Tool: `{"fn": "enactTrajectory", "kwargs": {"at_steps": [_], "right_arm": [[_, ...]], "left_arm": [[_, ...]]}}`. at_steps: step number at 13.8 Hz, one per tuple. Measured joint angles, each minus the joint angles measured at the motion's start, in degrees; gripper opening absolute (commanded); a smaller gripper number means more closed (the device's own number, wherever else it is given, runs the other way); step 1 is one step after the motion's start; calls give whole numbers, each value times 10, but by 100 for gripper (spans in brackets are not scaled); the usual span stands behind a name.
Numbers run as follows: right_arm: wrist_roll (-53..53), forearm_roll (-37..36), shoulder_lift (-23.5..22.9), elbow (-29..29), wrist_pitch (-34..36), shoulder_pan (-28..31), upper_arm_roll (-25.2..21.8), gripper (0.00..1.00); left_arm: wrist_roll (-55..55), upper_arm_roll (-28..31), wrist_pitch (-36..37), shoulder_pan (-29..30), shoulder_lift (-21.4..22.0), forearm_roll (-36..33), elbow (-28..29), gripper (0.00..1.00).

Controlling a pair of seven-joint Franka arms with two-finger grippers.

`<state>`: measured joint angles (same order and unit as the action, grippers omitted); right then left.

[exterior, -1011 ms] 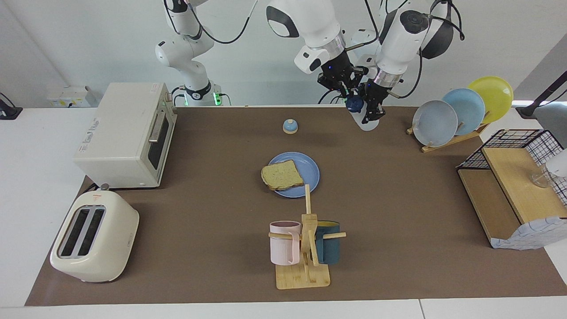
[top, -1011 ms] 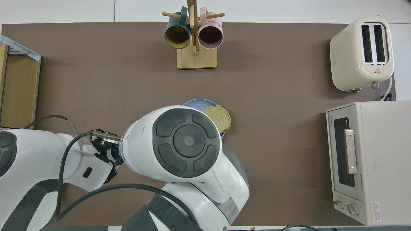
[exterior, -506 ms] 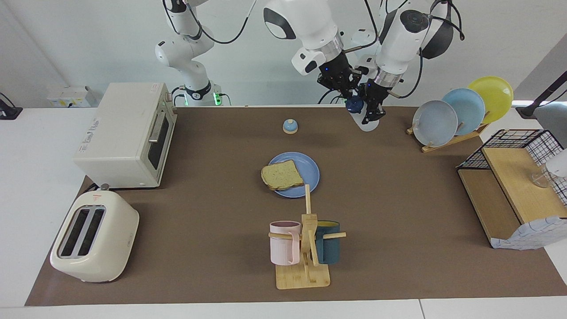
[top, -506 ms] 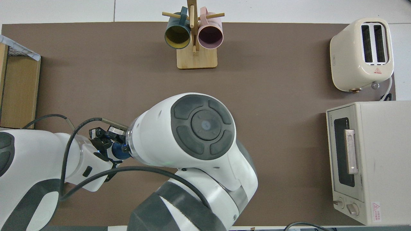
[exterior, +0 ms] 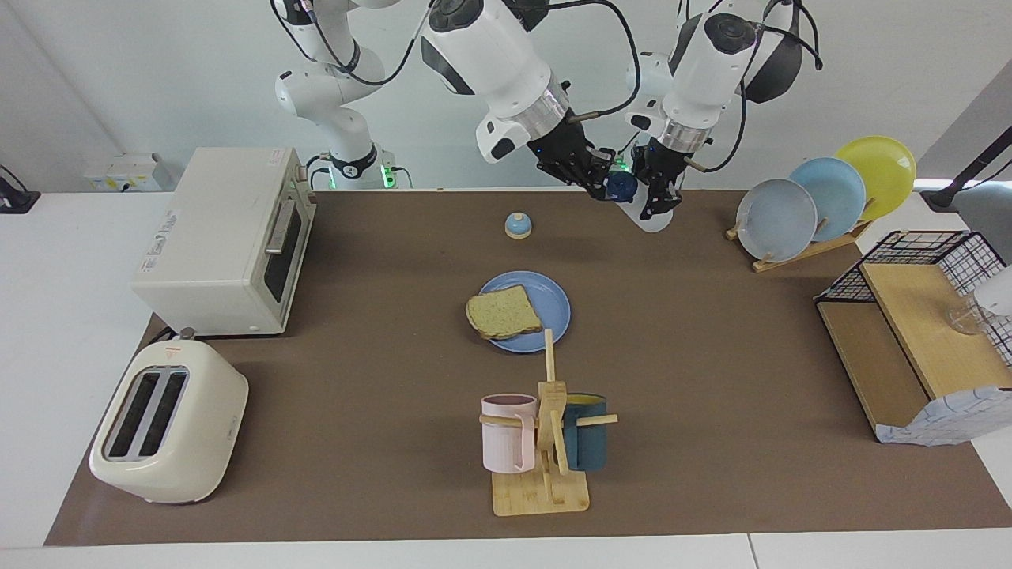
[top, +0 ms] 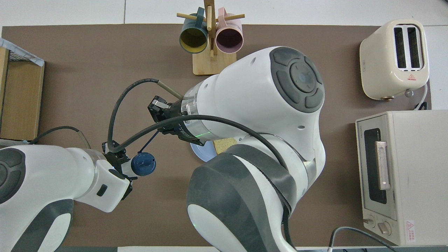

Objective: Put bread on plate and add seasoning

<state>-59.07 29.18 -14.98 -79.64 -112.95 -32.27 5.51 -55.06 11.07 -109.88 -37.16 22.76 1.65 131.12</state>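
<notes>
The bread [exterior: 504, 312] lies on the blue plate [exterior: 549, 304] in the middle of the table, overhanging its rim toward the right arm's end. My left gripper [exterior: 658, 201] is shut on the seasoning [exterior: 655, 220], a white bottle held tilted well above the table, on the left arm's side of the plate. Its navy cap [top: 142, 164] points toward the right arm's end. My right gripper [exterior: 599, 180] reaches across and sits higher than that cap, clear of it. In the overhead view the right arm covers most of the plate [top: 202, 154] and bread [top: 225, 144].
A small blue-domed bell [exterior: 518, 225] stands between plate and robots. A mug tree [exterior: 545, 442] stands farther out from the plate. Oven [exterior: 225, 237] and toaster [exterior: 166, 423] fill the right arm's end; a plate rack [exterior: 822, 197] and wooden shelf [exterior: 909, 340] the left arm's.
The right arm has swung its wrist toward its own end of the table, so its gripper is now farther from the cap. The bottle has barely shifted.
</notes>
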Motion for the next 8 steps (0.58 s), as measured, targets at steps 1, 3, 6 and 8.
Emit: {"fn": "enactTrajectory", "kwargs": {"at_steps": [1,3,6,8], "right_arm": [[22,-12,3,-2,0,1,-2,100],[56,-66,18,-17,5,14,-4,100],[144,-141,38,-32,34,45,-6,100],[241,-163,48,-32,89,89,-7,100]], "left_arm": [[1,1,3,0,0,0,2,0],[1,4,4,1,0,0,5,0],[3,4,4,1,0,-1,5,0],[28,2,4,1,0,-18,5,0]]}}
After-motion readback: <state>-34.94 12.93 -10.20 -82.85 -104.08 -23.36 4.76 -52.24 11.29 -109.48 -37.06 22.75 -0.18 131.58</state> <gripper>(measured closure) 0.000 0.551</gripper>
